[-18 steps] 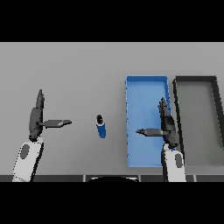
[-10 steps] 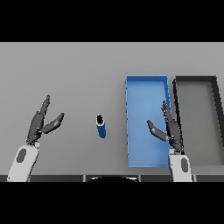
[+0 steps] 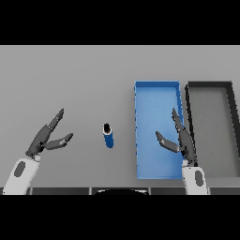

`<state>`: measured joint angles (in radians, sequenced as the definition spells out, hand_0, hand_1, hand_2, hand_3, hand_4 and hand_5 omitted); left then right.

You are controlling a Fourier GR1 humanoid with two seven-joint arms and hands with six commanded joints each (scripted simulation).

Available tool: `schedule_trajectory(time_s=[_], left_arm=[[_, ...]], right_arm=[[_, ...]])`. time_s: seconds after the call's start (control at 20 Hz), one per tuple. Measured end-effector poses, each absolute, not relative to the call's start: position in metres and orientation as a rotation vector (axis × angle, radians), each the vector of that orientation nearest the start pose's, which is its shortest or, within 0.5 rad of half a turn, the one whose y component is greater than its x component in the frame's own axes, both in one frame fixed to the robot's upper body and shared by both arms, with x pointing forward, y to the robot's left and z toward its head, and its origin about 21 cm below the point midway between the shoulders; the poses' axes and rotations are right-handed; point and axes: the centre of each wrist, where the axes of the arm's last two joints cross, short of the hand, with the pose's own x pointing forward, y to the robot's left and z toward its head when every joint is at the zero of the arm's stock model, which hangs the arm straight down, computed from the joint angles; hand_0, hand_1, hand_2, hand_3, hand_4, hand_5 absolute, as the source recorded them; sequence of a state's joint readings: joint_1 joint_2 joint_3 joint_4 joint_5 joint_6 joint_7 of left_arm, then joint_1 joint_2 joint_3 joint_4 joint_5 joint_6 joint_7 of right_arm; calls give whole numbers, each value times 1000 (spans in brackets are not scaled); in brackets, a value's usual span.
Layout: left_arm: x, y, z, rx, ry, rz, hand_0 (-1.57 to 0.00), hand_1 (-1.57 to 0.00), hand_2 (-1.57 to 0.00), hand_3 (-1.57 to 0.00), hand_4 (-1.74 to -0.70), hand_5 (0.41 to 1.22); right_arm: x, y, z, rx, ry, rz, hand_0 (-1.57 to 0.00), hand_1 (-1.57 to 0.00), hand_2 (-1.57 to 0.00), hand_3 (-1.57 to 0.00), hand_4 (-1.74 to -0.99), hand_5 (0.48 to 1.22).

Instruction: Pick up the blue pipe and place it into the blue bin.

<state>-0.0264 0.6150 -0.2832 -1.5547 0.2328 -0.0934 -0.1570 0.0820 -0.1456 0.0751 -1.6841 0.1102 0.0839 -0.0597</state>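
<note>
The blue pipe (image 3: 108,136), a short blue cylinder with a dark end, lies on the grey table near the middle. To its right stands the blue bin (image 3: 157,91), long and rectangular with nothing inside. My left hand (image 3: 43,139) hovers left of the pipe, well apart from it, fingers straight and thumb spread. Over the bin's right half my right hand (image 3: 182,139) is held with fingers extended and the thumb pointing left. Neither hand holds anything.
A black bin (image 3: 209,86) of similar size stands directly right of the blue one, their walls almost touching. The grey table (image 3: 70,79) stretches back and to the left.
My left hand has tilted to the right, toward the pipe, its thumb now angled up. The right hand tilted slightly and its thumb swung upward. The pipe stayed put.
</note>
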Motion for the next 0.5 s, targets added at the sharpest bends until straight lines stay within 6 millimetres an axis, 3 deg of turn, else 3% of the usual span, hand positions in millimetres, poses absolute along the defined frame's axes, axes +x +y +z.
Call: schedule_trajectory(time_s=[0.25, 0.5], left_arm=[[238, 284, 37, -138, -1474, -723, 1, 1, 1, 1, -1063, 498], [232, 254, 32, -241, -1429, -816, 1, 1, 1, 1, -1097, 454]], right_arm=[[226, -253, 11, -76, -1680, 326, 1, 1, 1, 1, -1233, 604], [225, -252, 11, -68, -1692, 325, 1, 1, 1, 1, -1257, 617]])
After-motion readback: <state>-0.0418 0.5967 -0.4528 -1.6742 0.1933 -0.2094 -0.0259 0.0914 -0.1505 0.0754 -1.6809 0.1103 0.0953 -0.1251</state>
